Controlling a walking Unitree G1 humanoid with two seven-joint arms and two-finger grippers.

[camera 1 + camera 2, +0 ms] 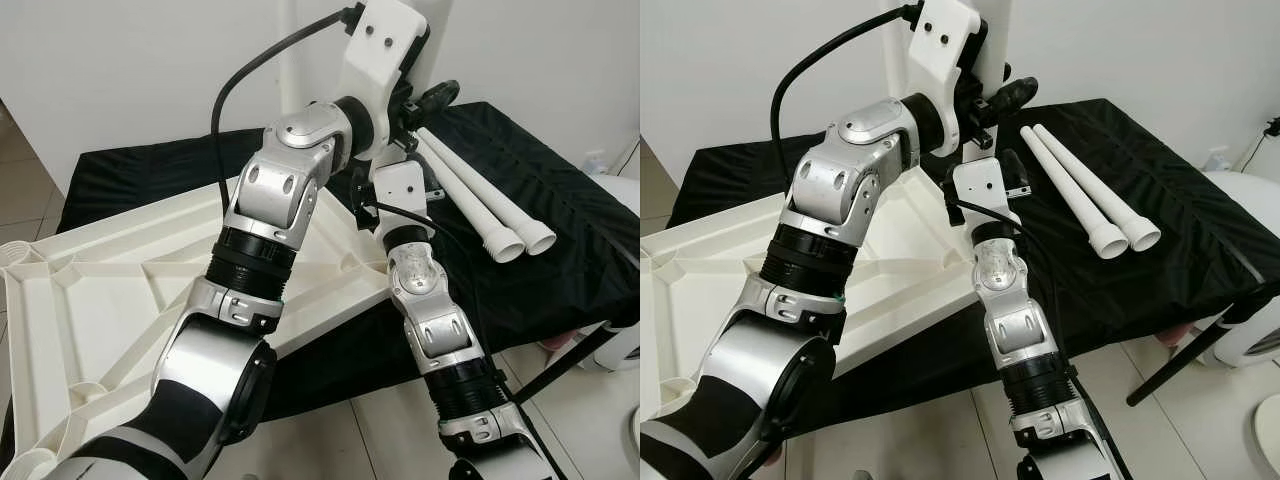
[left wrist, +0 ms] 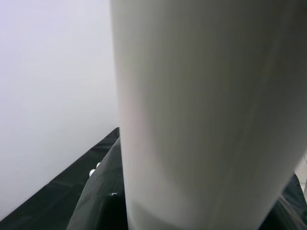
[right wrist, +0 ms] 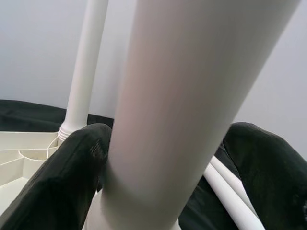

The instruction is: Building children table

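The big white tabletop (image 1: 110,300) lies upside down, nearest the robot, on a black cloth (image 1: 1160,260). From the head, both arms reach past it to one corner. The right wrist view shows more: the right hand (image 3: 158,158) has its two black fingers (image 3: 62,182) open on each side of a standing white leg (image 3: 182,96). Behind it, another leg (image 3: 86,67) stands in its socket. The left hand (image 2: 192,211) pinches the same leg higher up. Beside the right hand, two loose legs (image 1: 480,205) lie on the cloth.

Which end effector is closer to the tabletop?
Right. The right end effector is open around the upright leg low, just above the tabletop; the left end effector grips the same leg higher up.
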